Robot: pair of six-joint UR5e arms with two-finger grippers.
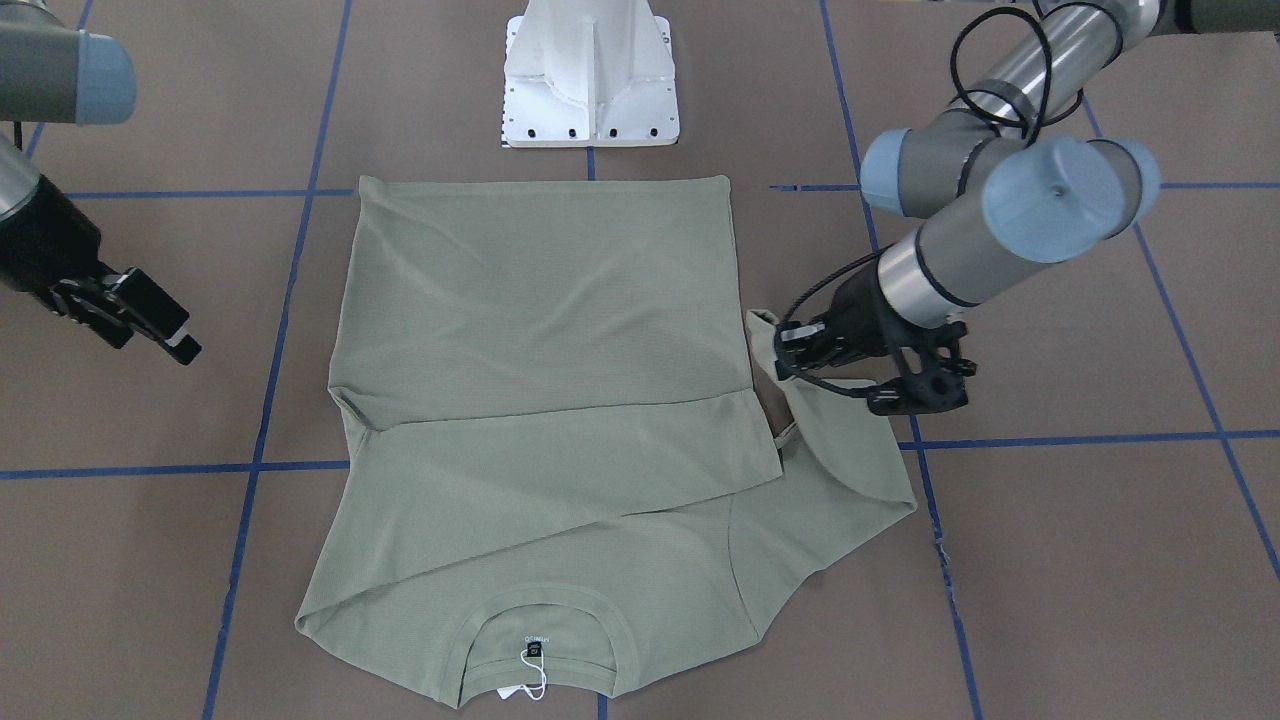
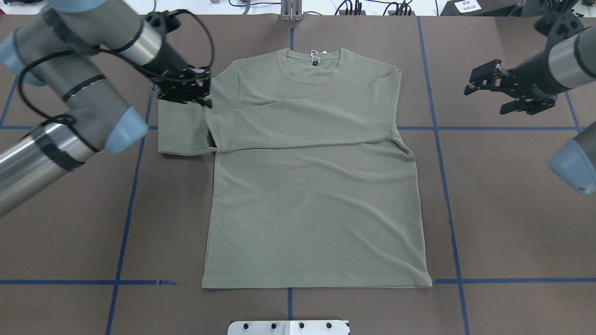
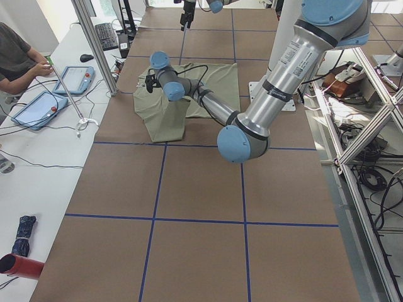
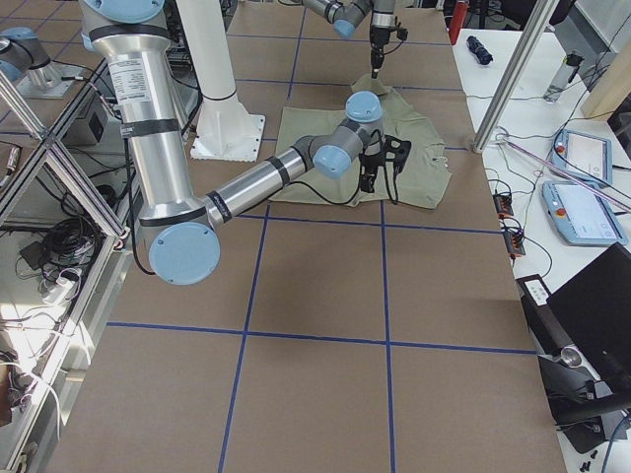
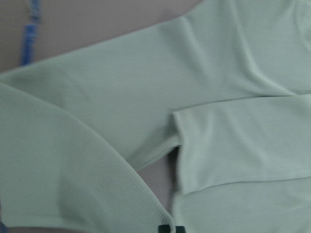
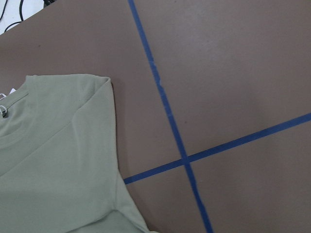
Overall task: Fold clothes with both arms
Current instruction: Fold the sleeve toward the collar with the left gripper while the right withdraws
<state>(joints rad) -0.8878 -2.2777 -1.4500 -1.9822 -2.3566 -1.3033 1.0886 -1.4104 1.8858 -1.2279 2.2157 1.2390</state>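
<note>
The sage-green long-sleeved shirt point(image 2: 316, 195) lies flat in the middle of the table, collar point(image 2: 316, 65) on the far side from the robot's base. One sleeve is folded across the chest point(image 2: 302, 121). My left gripper point(image 2: 195, 95) is shut on the other sleeve point(image 2: 181, 132) near its cuff and holds it raised beside the shoulder; this also shows in the front-facing view point(image 1: 785, 350). The left wrist view shows cloth point(image 5: 97, 184) close up. My right gripper point(image 2: 472, 81) is open and empty, off to the shirt's side, clear of it point(image 1: 150, 335).
The white pedestal base point(image 1: 590, 75) stands at the robot's edge, just past the shirt's hem. Blue tape lines point(image 2: 442, 163) grid the brown table. An operator point(image 3: 19, 56) sits at a side table with tablets point(image 3: 34, 107).
</note>
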